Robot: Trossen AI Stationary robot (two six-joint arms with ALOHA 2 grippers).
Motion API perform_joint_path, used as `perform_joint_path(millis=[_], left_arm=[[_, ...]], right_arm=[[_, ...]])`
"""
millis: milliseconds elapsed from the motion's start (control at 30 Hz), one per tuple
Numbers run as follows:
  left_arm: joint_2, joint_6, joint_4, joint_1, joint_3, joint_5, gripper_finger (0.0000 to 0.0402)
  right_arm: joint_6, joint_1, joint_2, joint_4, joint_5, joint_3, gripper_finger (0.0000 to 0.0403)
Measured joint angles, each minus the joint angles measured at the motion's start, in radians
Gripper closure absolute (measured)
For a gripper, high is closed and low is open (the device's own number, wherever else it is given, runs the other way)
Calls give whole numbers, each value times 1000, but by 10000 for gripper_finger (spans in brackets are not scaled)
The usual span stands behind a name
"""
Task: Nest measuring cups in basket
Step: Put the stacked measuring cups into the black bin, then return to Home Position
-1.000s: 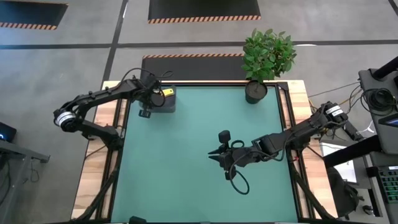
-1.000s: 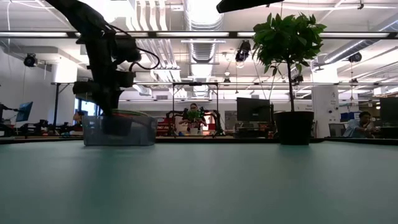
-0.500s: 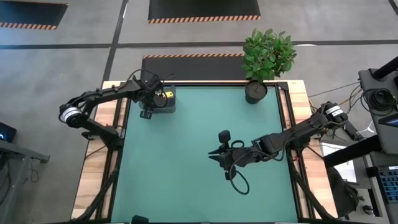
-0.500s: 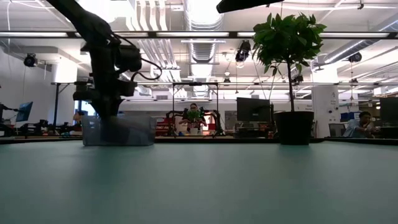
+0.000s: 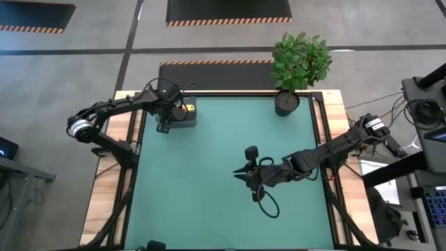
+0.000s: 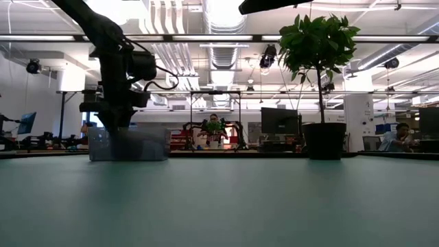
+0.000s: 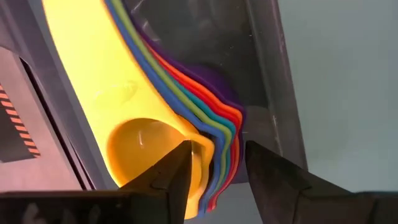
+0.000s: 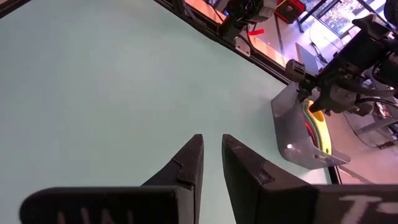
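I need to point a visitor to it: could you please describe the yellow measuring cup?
Find the grey basket at the green table's far left corner, under the left gripper. Nested cups lie inside; the yellow cup sits on top, innermost.

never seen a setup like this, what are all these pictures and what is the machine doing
This is a robot with two dark arms at a green table, each ending in a two-finger hand. One camera looks straight down, one sits level with the tabletop, and one rides on each wrist.

The left hand is over the grey see-through basket at the table's far left corner. Its wrist camera shows the stacked measuring cups in the basket, the yellow cup on top. The fingers stand apart on either side of the stack's rim, and it is not clear that they grip it.

The right hand waits over the middle of the table, its fingers a little apart, holding nothing. A potted plant stands at the far edge.
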Motion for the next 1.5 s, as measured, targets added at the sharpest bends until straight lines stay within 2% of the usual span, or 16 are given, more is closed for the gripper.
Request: perform_joint_path(millis=[267,500,700,767,867,1033,1100,1233,1367,1500], left_arm=[[-1,-1,-21,0,24,-2,252],[-2,-10,-163,0,118,-2,251],[-2,-188,-337,-7,256,3,253],[-6,-262,-387,-16,311,52,259],[-29,-349,-404,-48,376,215,278],[-133,-420,-262,-182,380,495,328],[-192,-456,-169,-268,344,563,353],[-317,-526,50,-461,226,577,395],[-433,-593,253,-627,81,571,393],[-549,-640,431,-735,-88,490,399]], right_arm=[[-1,0,0,0,0,0,355],[-1,0,0,0,0,0,355],[-2,0,0,0,0,0,355],[-3,0,0,0,0,0,355],[-7,0,0,0,0,0,355],[-27,0,-6,6,-9,-32,355],[-34,-7,-23,48,-14,-69,355],[-66,-48,-102,198,-132,-180,355],[-57,-108,-211,318,-248,-309,355],[-29,-162,-327,384,-292,-437,355]])
